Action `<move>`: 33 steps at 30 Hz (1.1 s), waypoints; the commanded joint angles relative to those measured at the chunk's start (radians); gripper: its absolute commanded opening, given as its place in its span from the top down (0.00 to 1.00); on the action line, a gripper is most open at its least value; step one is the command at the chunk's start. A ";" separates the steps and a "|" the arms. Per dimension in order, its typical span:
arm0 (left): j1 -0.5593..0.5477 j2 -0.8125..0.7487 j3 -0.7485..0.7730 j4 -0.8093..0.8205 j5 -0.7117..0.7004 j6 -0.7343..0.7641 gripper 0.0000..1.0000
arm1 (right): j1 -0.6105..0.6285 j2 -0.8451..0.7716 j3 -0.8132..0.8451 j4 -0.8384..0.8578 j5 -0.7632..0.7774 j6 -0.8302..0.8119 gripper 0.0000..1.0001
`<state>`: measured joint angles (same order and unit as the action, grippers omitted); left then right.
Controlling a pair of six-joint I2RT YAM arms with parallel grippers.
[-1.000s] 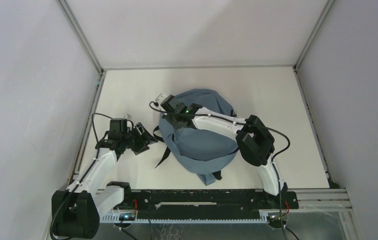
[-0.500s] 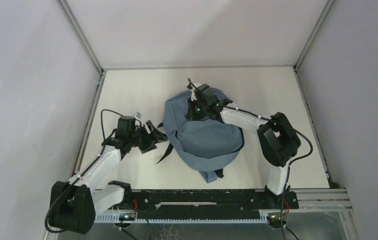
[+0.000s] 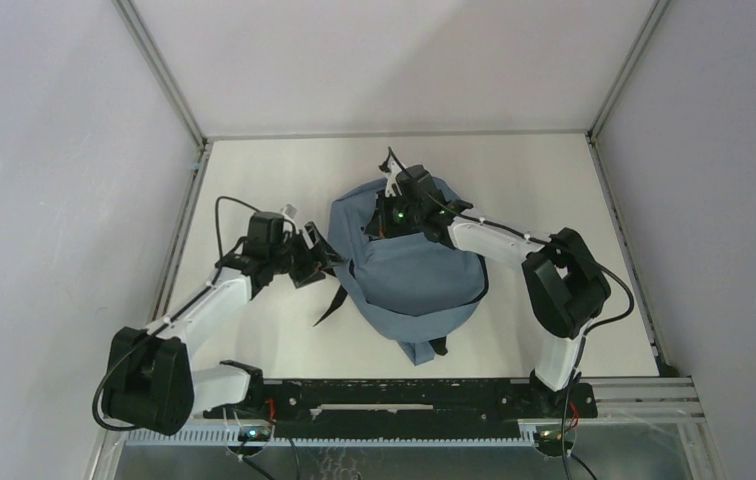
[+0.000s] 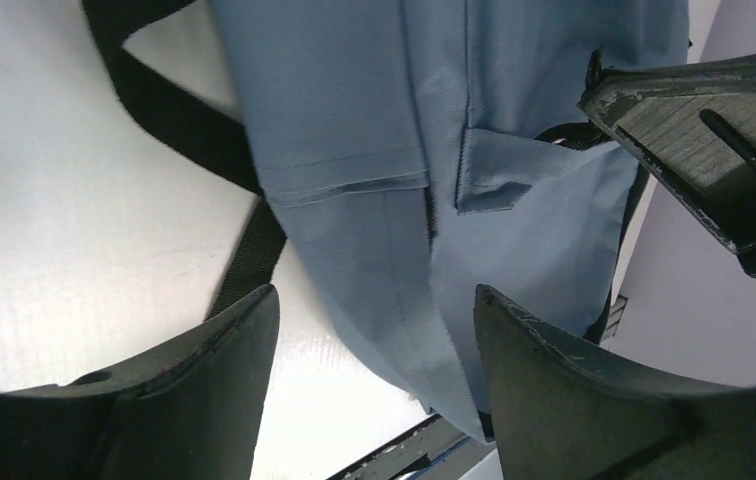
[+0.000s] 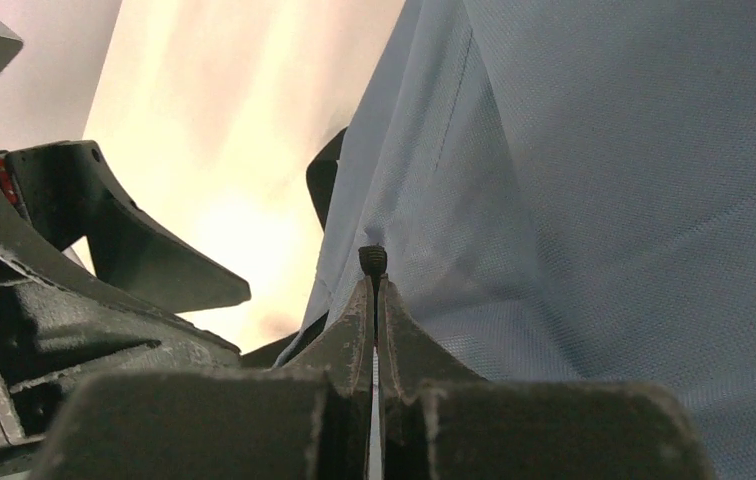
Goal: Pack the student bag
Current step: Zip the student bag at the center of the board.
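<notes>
The student bag [image 3: 414,280], soft blue-grey fabric with black straps [image 3: 332,305], lies in the middle of the white table. My right gripper [image 3: 374,230] is over the bag's upper left part. In the right wrist view it [image 5: 374,285] is shut on a small black zip pull [image 5: 373,260] at a seam of the bag [image 5: 604,200]. My left gripper [image 3: 326,262] is open at the bag's left edge. In the left wrist view its jaws [image 4: 374,300] stand wide apart, with the bag's fabric [image 4: 354,100] and a black strap [image 4: 184,110] just ahead of them. It holds nothing.
The white table [image 3: 254,180] is bounded by a metal frame and grey walls on the left, back and right. A black rail [image 3: 394,395] runs along the near edge. The two grippers are close together; the right gripper's body shows in the left wrist view [image 4: 714,130].
My right gripper has turned and risen a little, still over the bag's upper part. My left gripper has moved right and away from me, up to the bag's left edge.
</notes>
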<state>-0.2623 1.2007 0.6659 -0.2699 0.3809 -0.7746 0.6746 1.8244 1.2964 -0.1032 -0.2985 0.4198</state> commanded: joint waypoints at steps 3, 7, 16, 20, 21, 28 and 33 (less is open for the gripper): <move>-0.058 0.053 0.110 0.027 -0.014 -0.028 0.25 | 0.000 -0.069 0.007 0.073 -0.030 0.030 1.00; -0.078 0.109 0.139 0.034 -0.024 -0.032 0.29 | -0.001 -0.075 0.007 0.072 -0.038 0.033 1.00; -0.095 0.203 0.185 0.005 -0.072 -0.014 0.40 | -0.001 -0.086 0.007 0.066 -0.054 0.040 1.00; -0.098 0.215 0.196 -0.006 -0.082 -0.008 0.48 | -0.002 -0.101 -0.006 0.074 -0.059 0.042 1.00; -0.101 0.221 0.201 -0.007 -0.082 -0.008 0.48 | -0.003 -0.103 -0.010 0.074 -0.060 0.042 1.00; -0.141 0.273 0.261 -0.030 -0.097 0.018 0.46 | -0.004 -0.105 -0.009 0.072 -0.070 0.045 1.00; -0.142 0.293 0.277 -0.036 -0.101 0.010 0.99 | -0.009 -0.123 -0.019 0.073 -0.071 0.045 1.00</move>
<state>-0.3977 1.4883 0.8875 -0.3046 0.2928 -0.7750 0.6697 1.7798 1.2758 -0.0971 -0.3378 0.4381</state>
